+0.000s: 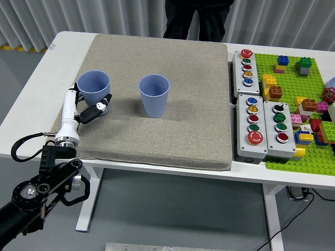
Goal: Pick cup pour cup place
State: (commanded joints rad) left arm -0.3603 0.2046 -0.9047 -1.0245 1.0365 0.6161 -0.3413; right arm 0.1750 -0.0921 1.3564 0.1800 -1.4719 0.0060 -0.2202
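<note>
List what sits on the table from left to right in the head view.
Left hand → left blue cup → right blue cup on the grey mat → button boxes → green brick plate with coloured bricks.

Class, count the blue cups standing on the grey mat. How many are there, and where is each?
2. One blue cup stands at the mat's left edge, in the left hand; the other cup stands upright nearer the middle.
</note>
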